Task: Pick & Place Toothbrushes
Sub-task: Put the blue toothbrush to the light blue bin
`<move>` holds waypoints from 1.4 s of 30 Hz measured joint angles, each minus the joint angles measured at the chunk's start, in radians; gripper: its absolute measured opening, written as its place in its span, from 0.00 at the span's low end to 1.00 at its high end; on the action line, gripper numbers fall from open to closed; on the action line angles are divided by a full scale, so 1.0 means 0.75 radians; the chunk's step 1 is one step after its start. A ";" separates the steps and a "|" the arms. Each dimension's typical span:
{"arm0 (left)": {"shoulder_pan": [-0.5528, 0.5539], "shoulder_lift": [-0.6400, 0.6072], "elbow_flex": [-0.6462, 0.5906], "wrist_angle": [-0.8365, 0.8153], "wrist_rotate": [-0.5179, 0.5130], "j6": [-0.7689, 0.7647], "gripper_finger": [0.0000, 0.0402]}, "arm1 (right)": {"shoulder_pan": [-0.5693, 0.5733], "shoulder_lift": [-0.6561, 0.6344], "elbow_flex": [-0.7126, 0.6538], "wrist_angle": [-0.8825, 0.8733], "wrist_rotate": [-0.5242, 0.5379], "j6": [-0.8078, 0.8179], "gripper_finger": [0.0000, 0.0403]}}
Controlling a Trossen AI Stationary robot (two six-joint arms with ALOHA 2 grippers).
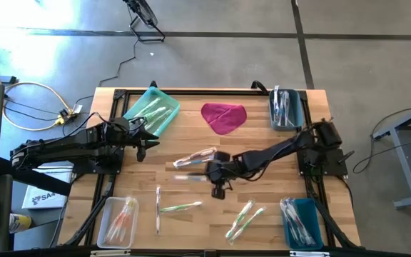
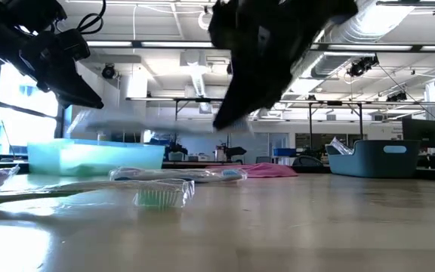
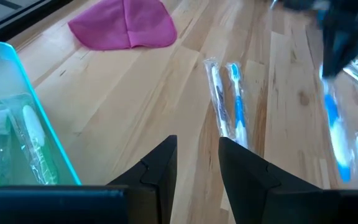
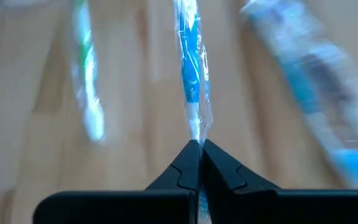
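Right hand: blue toothbrush lengthwise ahead

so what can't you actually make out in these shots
- Low view: the right end effector is a dark blur; no grip visible there. The right wrist view shows it shut on a blue toothbrush.
- Right wrist view: the neighbouring wrapped brushes are smeared; details unreadable.
- High view: the contents of the blue bin are too small to count.
- Left wrist view: the teal bin is cut off by the edge, and the left end effector hides the blue brush pair's near end.
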 joint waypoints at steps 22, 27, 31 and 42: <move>0.001 0.001 -0.001 0.009 -0.001 0.000 0.29 | 0.143 -0.478 0.001 -0.832 0.707 0.773 0.01; 0.001 0.000 -0.001 0.009 -0.001 0.000 0.29 | 0.148 -0.478 0.002 -0.925 0.700 0.835 0.01; 0.001 0.001 -0.001 0.008 -0.001 0.000 0.29 | 0.155 -0.478 0.002 -1.090 0.768 0.958 0.01; 0.001 0.000 -0.001 0.009 -0.001 0.000 0.29 | 0.200 -0.531 0.001 -1.665 0.891 1.409 0.01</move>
